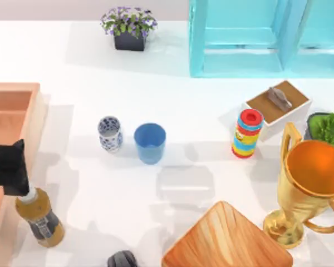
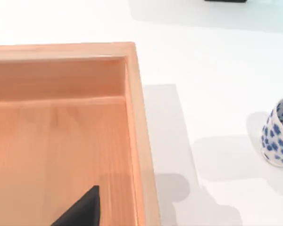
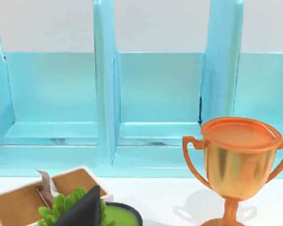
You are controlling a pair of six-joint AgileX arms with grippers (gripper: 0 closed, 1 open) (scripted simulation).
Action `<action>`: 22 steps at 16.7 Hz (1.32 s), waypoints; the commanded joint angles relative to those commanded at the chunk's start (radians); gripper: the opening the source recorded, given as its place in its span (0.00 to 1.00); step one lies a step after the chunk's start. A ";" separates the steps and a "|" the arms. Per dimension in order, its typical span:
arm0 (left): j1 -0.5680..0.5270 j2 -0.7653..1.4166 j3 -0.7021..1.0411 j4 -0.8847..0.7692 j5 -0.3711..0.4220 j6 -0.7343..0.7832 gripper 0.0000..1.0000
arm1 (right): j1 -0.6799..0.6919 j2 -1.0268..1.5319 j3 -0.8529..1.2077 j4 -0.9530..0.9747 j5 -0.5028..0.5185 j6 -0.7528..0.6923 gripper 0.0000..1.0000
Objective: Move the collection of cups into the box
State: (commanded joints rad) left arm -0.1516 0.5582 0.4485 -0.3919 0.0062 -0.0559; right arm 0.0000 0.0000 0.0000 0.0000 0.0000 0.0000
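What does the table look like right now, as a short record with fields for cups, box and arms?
floral cup: upright on the table, outside the box
blue cup: upright, just right of the floral cup
box: at the table's left edge, no cup inside
left gripper: above the box
right gripper: faces the trophy and teal shelf

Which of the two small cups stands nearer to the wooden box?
The white cup with blue floral pattern; the plain blue cup stands on its far side from the orange-brown wooden box.
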 joint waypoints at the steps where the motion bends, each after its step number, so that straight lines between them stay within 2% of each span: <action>1: -0.022 0.083 0.078 -0.055 0.002 -0.015 1.00 | 0.000 0.000 0.000 0.000 0.000 0.000 1.00; 14: -0.256 1.199 1.236 -0.758 0.022 -0.281 1.00 | 0.000 0.000 0.000 0.000 0.000 0.000 1.00; 18: -0.292 1.472 1.490 -0.927 0.011 -0.340 1.00 | 0.000 0.000 0.000 0.000 0.000 0.000 1.00; 22: -0.310 1.642 1.629 -1.032 0.000 -0.373 1.00 | 0.000 0.000 0.000 0.000 0.000 0.000 1.00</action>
State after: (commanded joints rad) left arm -0.4612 2.1997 2.0770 -1.4238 0.0059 -0.4289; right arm 0.0000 0.0000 0.0000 0.0000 0.0000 0.0000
